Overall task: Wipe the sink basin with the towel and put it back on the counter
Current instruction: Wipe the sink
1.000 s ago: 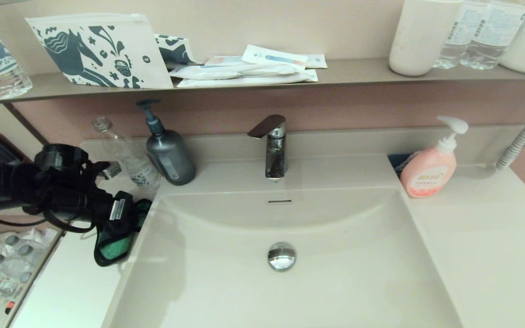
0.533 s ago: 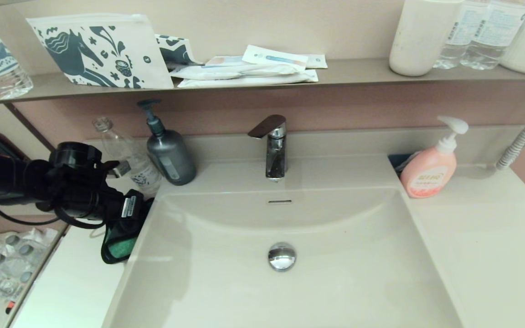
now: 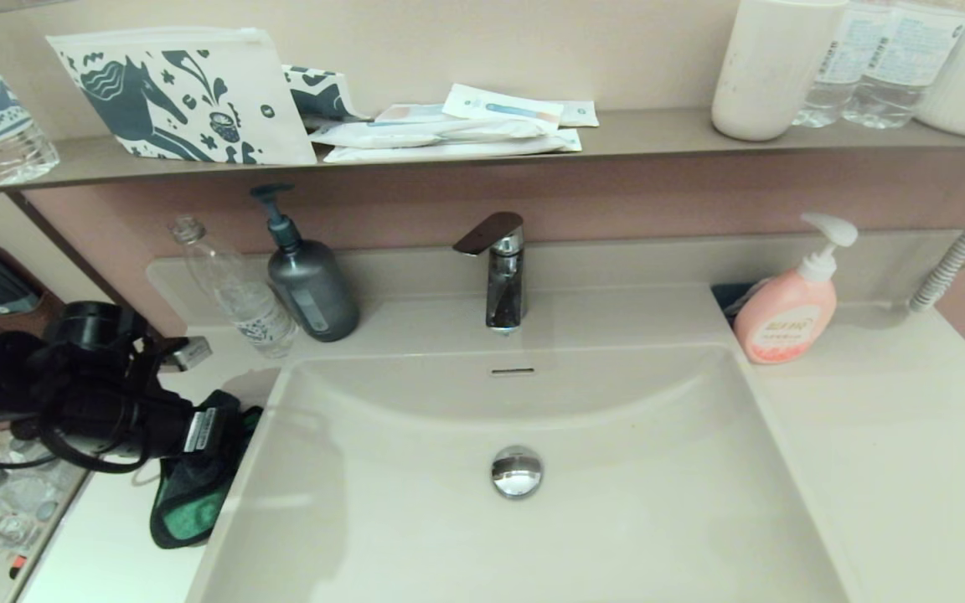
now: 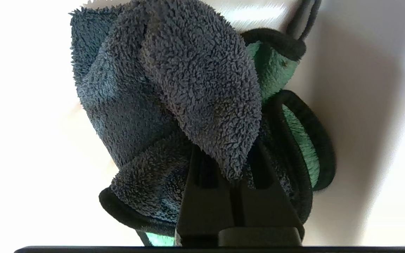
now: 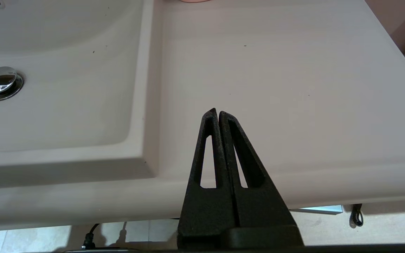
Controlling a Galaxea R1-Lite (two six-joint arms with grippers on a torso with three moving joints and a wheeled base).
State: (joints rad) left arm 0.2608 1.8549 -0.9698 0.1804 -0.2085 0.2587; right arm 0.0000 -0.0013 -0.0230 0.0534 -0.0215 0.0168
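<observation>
The towel (image 3: 196, 496), charcoal with a green face, hangs bunched from my left gripper (image 3: 227, 429), which is shut on it just left of the sink basin's (image 3: 616, 419) left rim, over the left strip of the counter (image 3: 114, 544). In the left wrist view the towel (image 4: 174, 91) covers the fingertips of the left gripper (image 4: 229, 158). The basin holds a chrome drain plug (image 3: 517, 471) and an overflow slot (image 3: 513, 370). My right gripper (image 5: 217, 112) is shut on nothing, parked off the front edge of the right counter (image 5: 276, 70), outside the head view.
A faucet (image 3: 499, 276) stands behind the basin. A grey pump bottle (image 3: 308, 280) and a clear plastic bottle (image 3: 235, 293) stand at the back left, a pink soap dispenser (image 3: 788, 314) at the back right. A wall shelf (image 3: 642, 132) above carries pouches, packets and bottles.
My left gripper first shifted right with the towel, then drew back left and toward the counter's front; the towel now hangs lower beside the basin's rim. The right arm has not moved.
</observation>
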